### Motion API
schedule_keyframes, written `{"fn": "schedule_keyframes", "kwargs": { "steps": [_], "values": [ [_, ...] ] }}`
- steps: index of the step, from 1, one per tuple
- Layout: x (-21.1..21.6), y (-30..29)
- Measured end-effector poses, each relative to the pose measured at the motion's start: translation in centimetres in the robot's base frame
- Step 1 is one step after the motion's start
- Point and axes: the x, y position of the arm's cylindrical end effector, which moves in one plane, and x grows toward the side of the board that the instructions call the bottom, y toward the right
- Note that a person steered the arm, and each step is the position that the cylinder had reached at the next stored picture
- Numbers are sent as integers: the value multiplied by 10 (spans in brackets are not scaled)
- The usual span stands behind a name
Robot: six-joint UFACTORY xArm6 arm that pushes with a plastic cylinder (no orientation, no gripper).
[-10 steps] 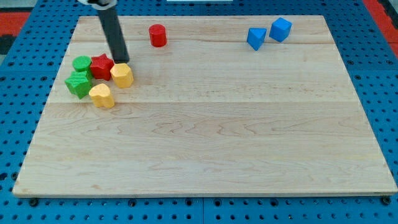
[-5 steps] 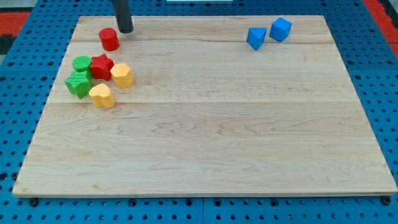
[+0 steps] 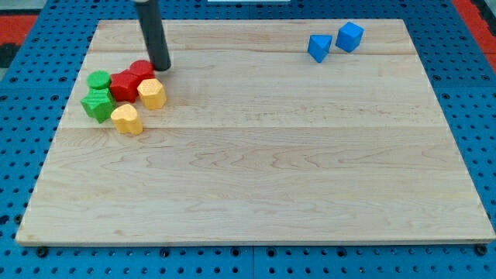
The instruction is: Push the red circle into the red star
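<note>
The red circle [image 3: 142, 70] sits against the upper right side of the red star [image 3: 124, 85] in the cluster at the view's left. My tip [image 3: 161, 67] stands right next to the red circle, on its right side, just above the yellow block [image 3: 152, 93]. The dark rod rises from there toward the view's top.
A green circle [image 3: 99, 80] and a green block [image 3: 98, 105] sit left of the red star. A second yellow block [image 3: 126, 119] lies below them. Two blue blocks [image 3: 319, 47] [image 3: 349, 36] sit at the view's top right. The wooden board [image 3: 263, 170] lies on a blue pegboard.
The red circle has moved from the top middle-left down and left until it rests against the red star. My tip has moved down behind it to the circle's right side.
</note>
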Motion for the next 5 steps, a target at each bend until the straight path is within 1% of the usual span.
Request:
{"fn": "schedule_keyframes", "kwargs": {
  "steps": [1,2,3,4,5],
  "values": [
    [26,-5],
    [7,67],
    [5,194],
    [-10,334],
    [-72,431]
  ]
}}
